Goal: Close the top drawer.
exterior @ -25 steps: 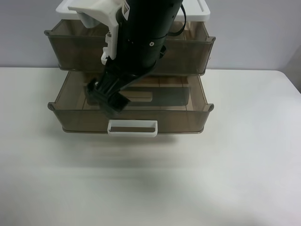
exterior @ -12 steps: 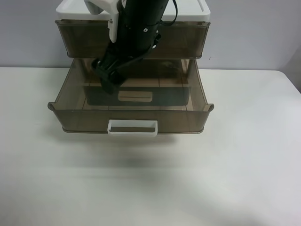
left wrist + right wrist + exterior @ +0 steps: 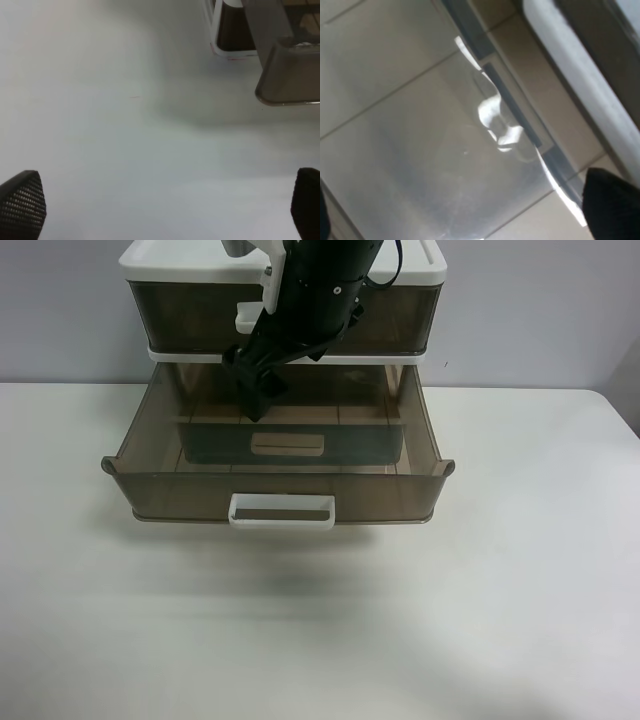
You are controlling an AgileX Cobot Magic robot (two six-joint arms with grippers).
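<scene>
Top drawer (image 3: 400, 318): we find it pushed in.
Right pincer (image 3: 254, 398): fingers parted, just below top drawer's front.
Lower drawer (image 3: 380, 495): pulled out beneath top drawer.
Left pincer (image 3: 163, 206): fingers spread, over worktop (image 3: 100, 125).

The right arm (image 3: 318, 290) hides the front middle of the top drawer (image 3: 185, 315).

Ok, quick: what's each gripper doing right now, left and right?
Left gripper: open, holding nothing.
Right gripper: open, nothing between its fingertips.

White table (image 3: 520, 600) bearing a brown drawer unit (image 3: 410, 270)
</scene>
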